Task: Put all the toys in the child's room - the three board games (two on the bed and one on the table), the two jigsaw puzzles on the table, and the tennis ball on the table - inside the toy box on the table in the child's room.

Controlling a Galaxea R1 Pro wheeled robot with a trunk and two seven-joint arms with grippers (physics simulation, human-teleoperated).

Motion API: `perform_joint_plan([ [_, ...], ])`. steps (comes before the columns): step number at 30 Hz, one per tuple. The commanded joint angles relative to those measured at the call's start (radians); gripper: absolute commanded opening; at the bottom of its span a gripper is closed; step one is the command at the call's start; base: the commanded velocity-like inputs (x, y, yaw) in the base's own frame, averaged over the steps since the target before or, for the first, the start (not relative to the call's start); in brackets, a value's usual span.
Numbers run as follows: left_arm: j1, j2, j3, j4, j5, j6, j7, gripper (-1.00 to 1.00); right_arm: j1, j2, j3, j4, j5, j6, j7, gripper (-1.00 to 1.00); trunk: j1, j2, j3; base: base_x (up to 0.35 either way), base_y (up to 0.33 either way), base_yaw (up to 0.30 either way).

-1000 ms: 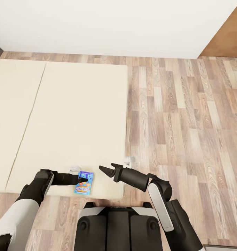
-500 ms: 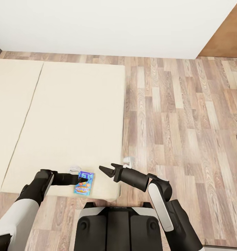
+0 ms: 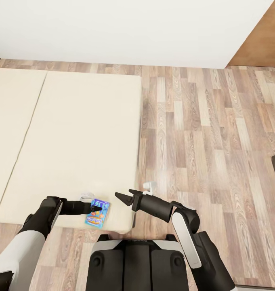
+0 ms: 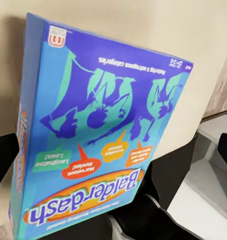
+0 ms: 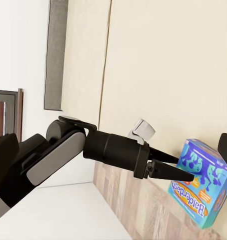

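**Blue game box between the open left fingers at the corner of the bed**

While the robot stands at the foot corner of the bed (image 3: 72, 133), its left gripper (image 3: 97, 209) is open at the blue board game (image 3: 98, 213), with one dark finger over the printed lid and the other beside the box. In the right wrist view the board game (image 5: 203, 182) lies flat on the mattress at the tips of the fingers (image 5: 168, 172), not lifted. I think the open gripper sits at the edge of the box because this edge was the nearest one to reach from the side of the bed.

The right gripper (image 3: 126, 196) is spread wide and holds nothing. It hovers just beside the box, above the corner of the mattress, probably kept free so that it can help later or take another toy.

In the left wrist view the lid (image 4: 98, 145) is very close to the camera and the name Balderdash can be read. The wood floor (image 3: 210, 137) lies to the right of the bed. The box must next be gripped and travel to the toy box on the table; a grip on one edge only may let it swing or slip on the way.
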Motion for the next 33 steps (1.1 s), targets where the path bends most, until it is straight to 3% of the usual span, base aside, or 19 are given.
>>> perform_joint_plan([
  [1, 0.000, -0.001, 0.005, -0.001, -0.009, 0.006, -0.009, 1.00, 0.000, 0.000, -0.001, -0.001, -0.003, 0.006, 0.000, 1.00, 0.000, -0.001, -0.001, 0.000, -0.033, 0.000],
  [33, 0.000, -0.001, 0.005, -0.001, -0.009, 0.007, -0.011, 1.00, 0.000, 0.000, -0.001, -0.001, -0.003, 0.007, 0.001, 1.00, 0.000, -0.001, -0.001, 0.000, -0.106, 0.000],
])
